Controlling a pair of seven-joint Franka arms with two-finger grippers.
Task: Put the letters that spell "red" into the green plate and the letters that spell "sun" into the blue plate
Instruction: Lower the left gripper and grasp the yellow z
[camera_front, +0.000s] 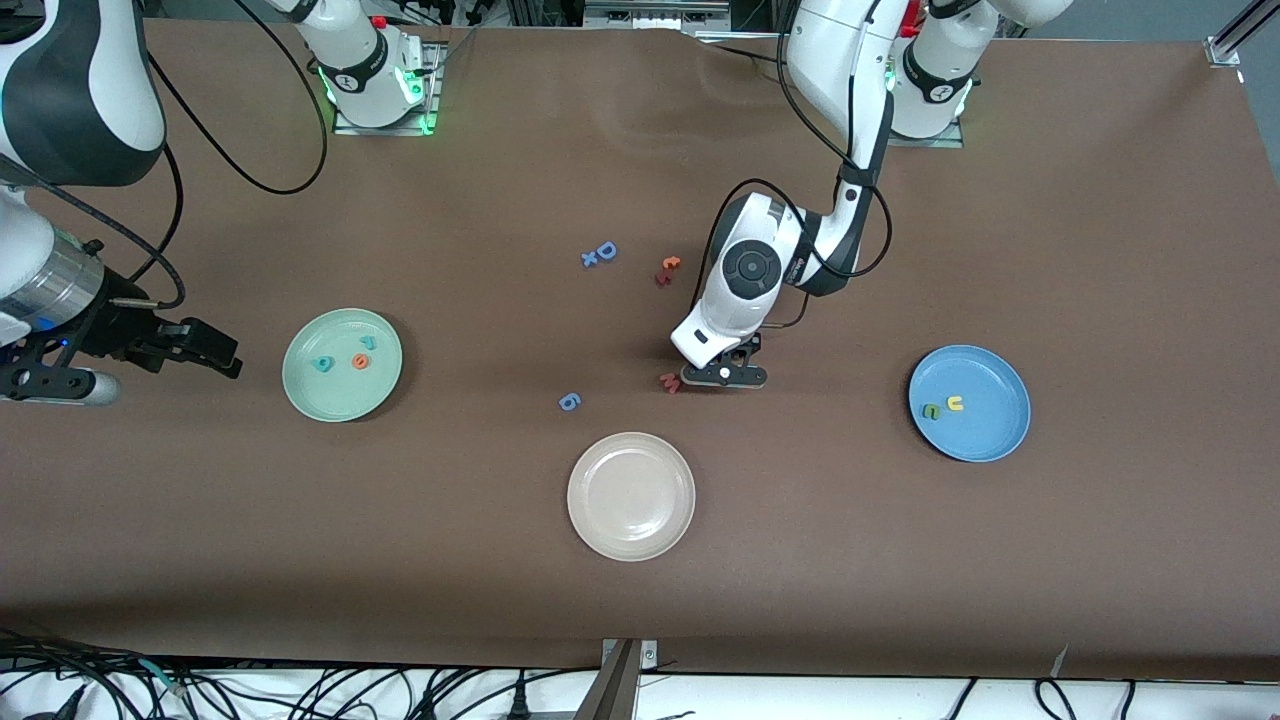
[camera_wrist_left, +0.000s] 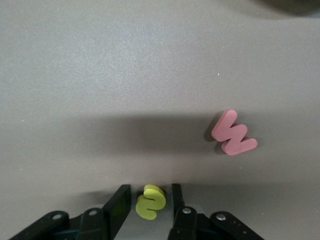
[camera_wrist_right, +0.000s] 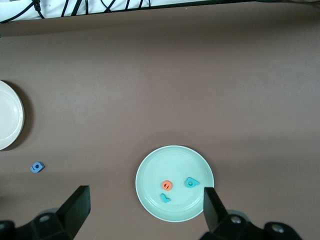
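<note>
My left gripper is down at the table mid-way between the plates. Its fingers stand close on either side of the yellow s, with a thin gap on each side. In the front view the s is hidden under the hand. The blue plate holds a green n and a yellow u. The green plate holds the teal d, the orange e and the teal r. My right gripper waits open by the green plate.
A pink w lies right beside the left gripper. A beige-white plate sits nearer the front camera. A blue 6, a blue D with a small x and two orange-red letters lie mid-table.
</note>
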